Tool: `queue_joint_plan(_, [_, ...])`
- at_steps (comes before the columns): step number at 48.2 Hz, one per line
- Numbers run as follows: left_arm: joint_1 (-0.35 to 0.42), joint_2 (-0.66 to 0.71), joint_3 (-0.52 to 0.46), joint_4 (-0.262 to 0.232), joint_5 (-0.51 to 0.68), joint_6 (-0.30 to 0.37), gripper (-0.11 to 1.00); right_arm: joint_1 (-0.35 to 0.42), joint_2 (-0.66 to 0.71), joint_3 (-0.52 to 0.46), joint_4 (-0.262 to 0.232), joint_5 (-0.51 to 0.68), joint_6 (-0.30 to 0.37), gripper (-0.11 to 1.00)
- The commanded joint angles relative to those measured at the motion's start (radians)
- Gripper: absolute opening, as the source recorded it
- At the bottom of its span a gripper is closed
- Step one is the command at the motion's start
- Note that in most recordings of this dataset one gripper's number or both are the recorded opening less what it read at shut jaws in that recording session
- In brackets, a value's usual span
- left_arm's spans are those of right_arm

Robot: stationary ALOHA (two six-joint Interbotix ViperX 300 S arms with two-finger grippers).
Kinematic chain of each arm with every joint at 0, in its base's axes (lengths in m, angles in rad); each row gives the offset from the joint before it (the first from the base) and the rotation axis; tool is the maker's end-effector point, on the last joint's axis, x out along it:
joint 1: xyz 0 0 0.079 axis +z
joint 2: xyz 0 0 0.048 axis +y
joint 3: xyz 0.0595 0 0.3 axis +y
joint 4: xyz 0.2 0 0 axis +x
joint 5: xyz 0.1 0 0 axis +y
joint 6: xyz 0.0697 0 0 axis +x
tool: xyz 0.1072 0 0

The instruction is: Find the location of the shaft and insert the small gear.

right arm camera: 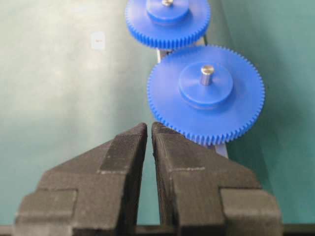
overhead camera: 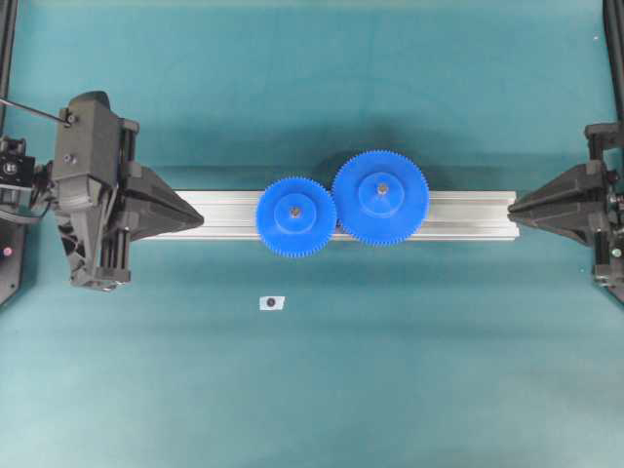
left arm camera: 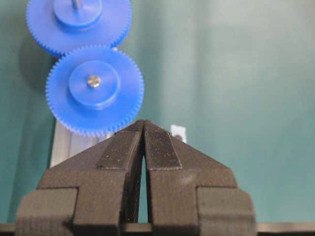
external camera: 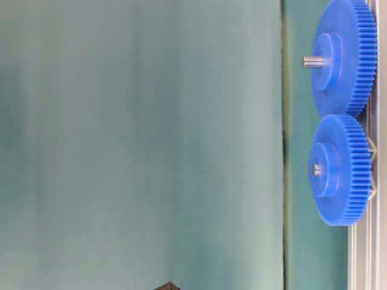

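The small gear, bright blue, toothed, raised hub, sits on a grey pin over the aluminium bar. Teal table surface. Left gripper and right gripper: both clenched, empty.

Long silver grooved aluminium bar lying flat across middle of teal table mat, running left to right. Larger blue gear sitting on bar right of centre, grey pin poking up through hub. Small white sticker with dark dot lying on mat near side of bar, apart from it.
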State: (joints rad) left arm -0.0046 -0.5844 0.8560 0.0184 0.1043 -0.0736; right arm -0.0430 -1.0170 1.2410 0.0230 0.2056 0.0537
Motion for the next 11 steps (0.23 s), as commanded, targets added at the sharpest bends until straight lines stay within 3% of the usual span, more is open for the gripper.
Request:
queue_joint_plan(1, [-0.003,-0.005,-0.012,0.002,-0.008,0.0,0.02,-0.002,0.005,-0.009,0.0,-0.008,0.008,0.17])
queue_joint_plan(11, [-0.003,-0.005,-0.011,0.002,-0.008,0.0,0.02,-0.003,0.005,-0.011,0.0,-0.008,0.008,0.17])
